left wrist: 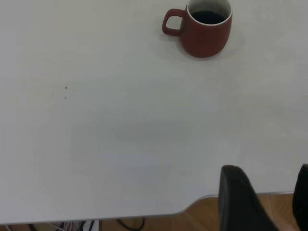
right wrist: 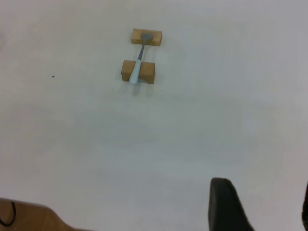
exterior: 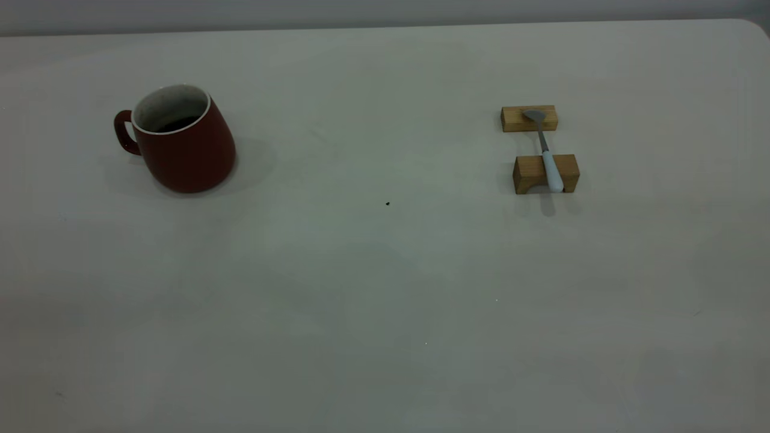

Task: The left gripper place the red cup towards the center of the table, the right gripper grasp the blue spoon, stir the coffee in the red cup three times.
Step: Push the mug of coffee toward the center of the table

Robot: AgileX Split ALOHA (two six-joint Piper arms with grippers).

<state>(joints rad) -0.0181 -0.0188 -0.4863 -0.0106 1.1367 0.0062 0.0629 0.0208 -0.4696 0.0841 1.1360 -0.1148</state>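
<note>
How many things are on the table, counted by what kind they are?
Cups: 1, the red cup with coffee in it
Spoons: 1, the blue spoon
Wooden blocks: 2, the far block and the near block, both under the spoon
Total: 4 things on the table

Left claw (left wrist: 263, 199) and right claw (right wrist: 260, 204), fingers parted, at the near table edge.

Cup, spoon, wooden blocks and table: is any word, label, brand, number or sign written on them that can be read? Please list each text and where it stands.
None: no view shows any readable text.
Cup: plain red, no print visible.
Spoon: no mark visible.
Two wooden blocks: bare wood.
Table: plain, only a small dark speck.
</note>
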